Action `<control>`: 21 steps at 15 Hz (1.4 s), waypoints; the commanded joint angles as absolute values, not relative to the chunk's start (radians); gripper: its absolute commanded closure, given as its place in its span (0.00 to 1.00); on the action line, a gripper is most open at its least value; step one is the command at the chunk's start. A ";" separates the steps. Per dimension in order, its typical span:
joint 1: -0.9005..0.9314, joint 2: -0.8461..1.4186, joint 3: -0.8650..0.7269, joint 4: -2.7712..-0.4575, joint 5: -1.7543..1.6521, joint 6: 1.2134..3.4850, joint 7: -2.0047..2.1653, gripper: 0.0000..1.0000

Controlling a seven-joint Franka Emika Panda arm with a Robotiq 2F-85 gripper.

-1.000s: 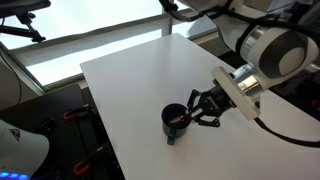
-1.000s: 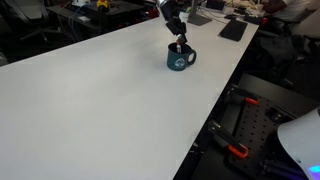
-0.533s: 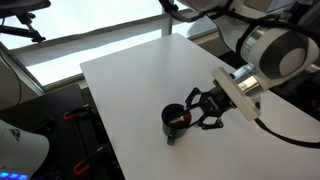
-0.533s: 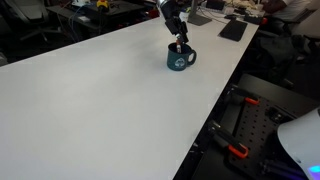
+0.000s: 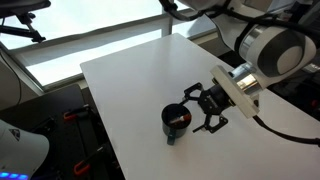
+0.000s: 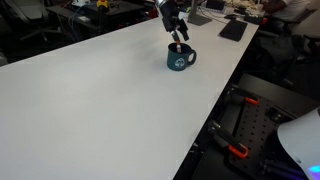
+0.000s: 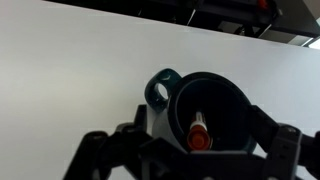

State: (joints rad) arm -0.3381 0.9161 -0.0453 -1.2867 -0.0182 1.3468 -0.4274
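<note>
A dark teal mug point(image 5: 174, 120) stands on the white table point(image 5: 125, 80) near its edge. It also shows in an exterior view point(image 6: 181, 60) and fills the wrist view point(image 7: 232, 104), handle point(image 7: 161, 88) to the left. A red-capped marker point(image 7: 199, 134) stands inside the mug, its tip sticking up above the rim point(image 6: 178, 48). My gripper point(image 5: 203, 108) hangs right over the mug, open, its fingers point(image 7: 92, 148) spread wide on either side of it and touching nothing. The marker rests free in the mug.
The table's edge runs close past the mug point(image 6: 225, 80). A flat black object point(image 6: 233, 29) lies on the far end of the table. Red-handled clamps point(image 6: 236, 152) and dark equipment sit below the table's side.
The jaws have gone from shut on the marker to wide open. The marker has been let go and now stands in the mug. The arm has barely moved.
</note>
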 commanded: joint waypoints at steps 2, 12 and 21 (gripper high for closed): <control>-0.326 0.922 -0.044 -1.256 -0.021 1.347 -0.430 0.00; -0.332 0.943 -0.045 -1.212 -0.020 1.354 -0.437 0.40; -0.337 0.961 -0.045 -1.198 -0.023 1.358 -0.444 0.71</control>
State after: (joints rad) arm -0.3336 0.9504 -0.0455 -1.2248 -0.0193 1.3599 -0.4278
